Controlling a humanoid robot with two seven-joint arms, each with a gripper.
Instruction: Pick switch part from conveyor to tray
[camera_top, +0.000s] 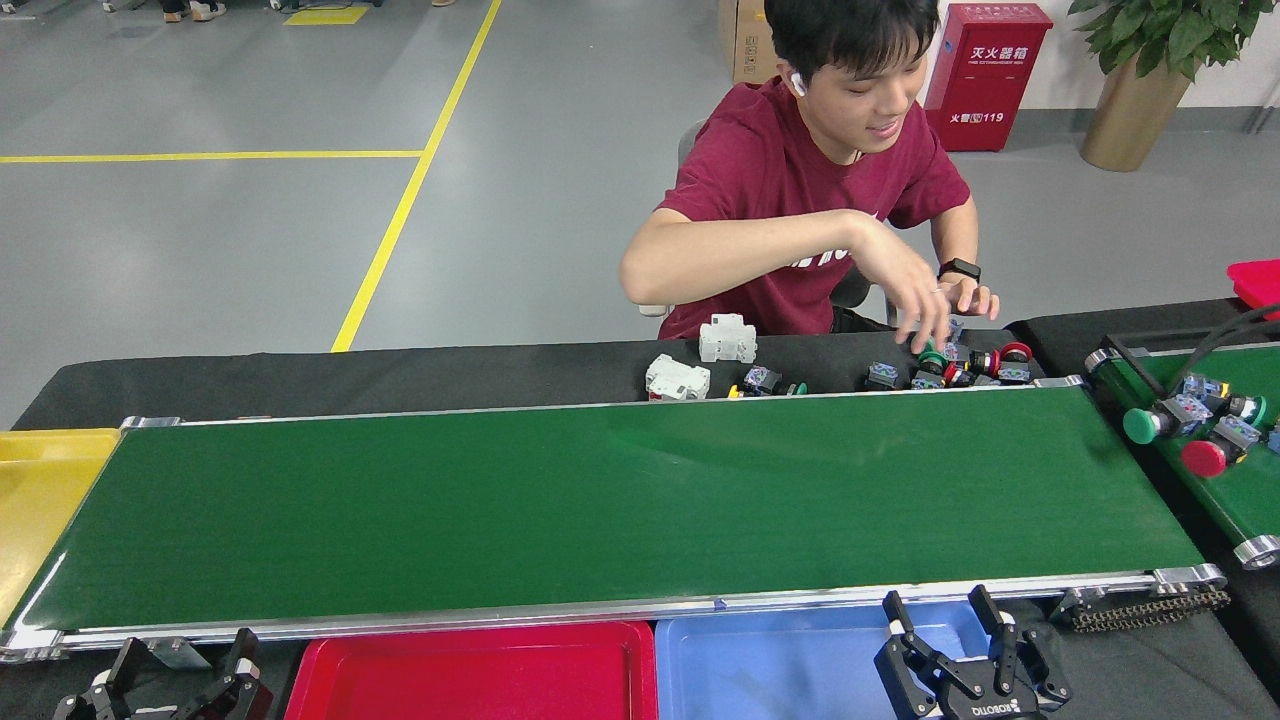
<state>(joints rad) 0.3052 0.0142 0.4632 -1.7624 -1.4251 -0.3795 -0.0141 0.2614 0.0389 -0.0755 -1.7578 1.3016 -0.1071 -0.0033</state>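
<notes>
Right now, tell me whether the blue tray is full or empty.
Empty, as far as it shows: the blue tray has only bare floor visible, though the right gripper hides its right part.

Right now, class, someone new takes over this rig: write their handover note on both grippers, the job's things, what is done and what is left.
Left gripper: open, empty, low by the near edge of the conveyor.
Right gripper: open, empty, over the blue tray.
The main belt carries no switch parts; some lie on the angled feeder belt at the right, including a green-capped and a red-capped one. More sit in the person's pile on the far table.
Done: nothing; red tray and blue tray look empty.
Left: wait for a part to arrive, pick it, place it in a tray.
</notes>
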